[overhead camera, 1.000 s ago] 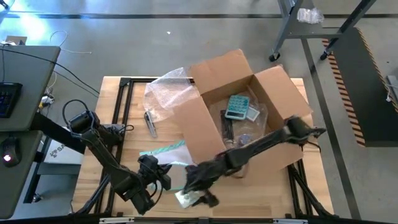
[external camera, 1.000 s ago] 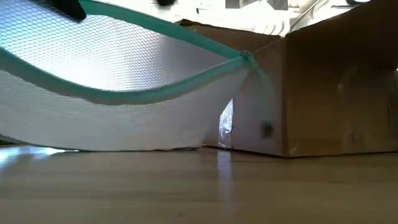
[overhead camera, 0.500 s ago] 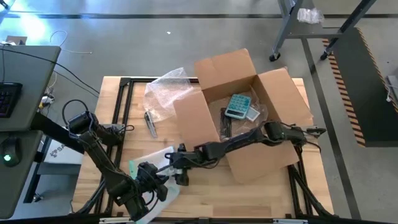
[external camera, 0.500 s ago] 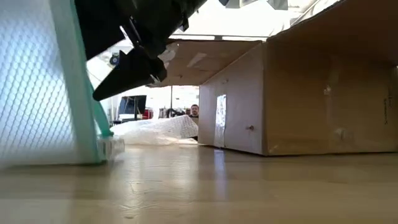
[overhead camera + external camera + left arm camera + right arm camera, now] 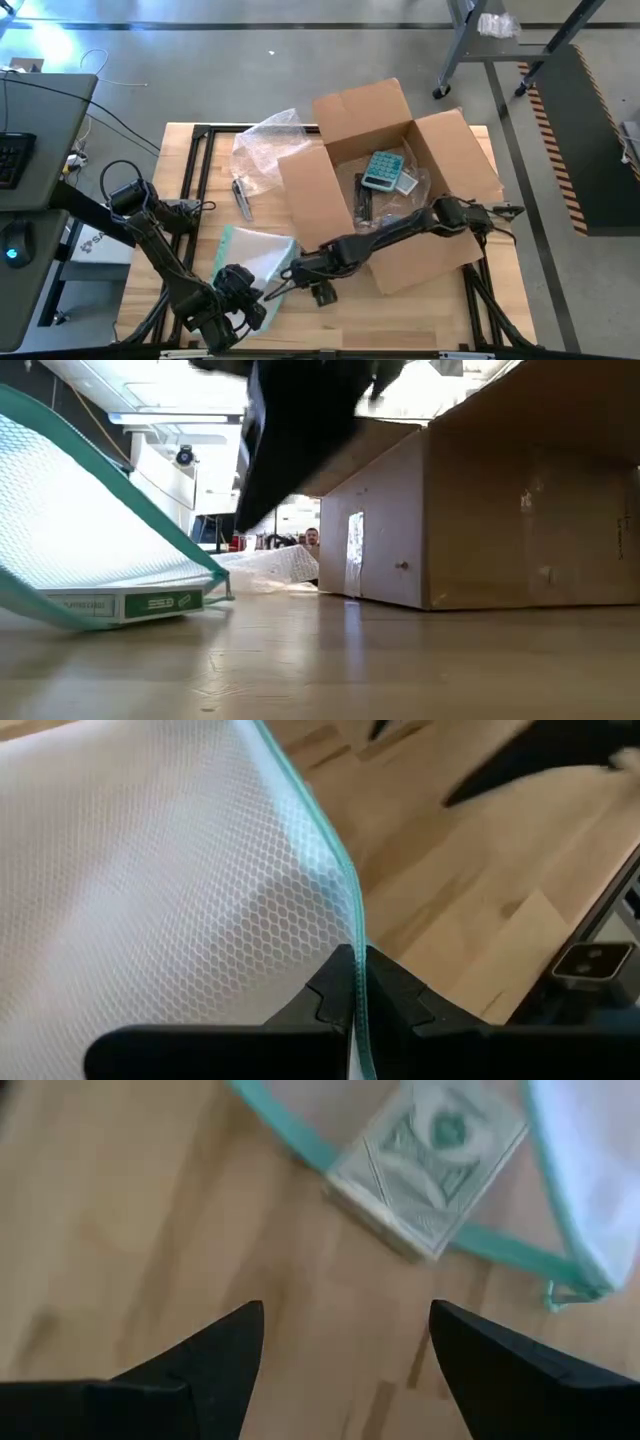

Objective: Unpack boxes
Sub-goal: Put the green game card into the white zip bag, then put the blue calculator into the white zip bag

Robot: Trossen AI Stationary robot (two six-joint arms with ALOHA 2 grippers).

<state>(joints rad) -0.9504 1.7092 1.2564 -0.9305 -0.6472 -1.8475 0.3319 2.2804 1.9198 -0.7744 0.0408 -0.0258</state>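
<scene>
One cardboard box sits open toward the table's far right corner; it looks light but stiff, best taken by a flap rim. Left gripper is clamped on the mesh pouch edge near the front edge. Right gripper, fingers spread, hovers over bare wood beside the pouch's card pack.
</scene>
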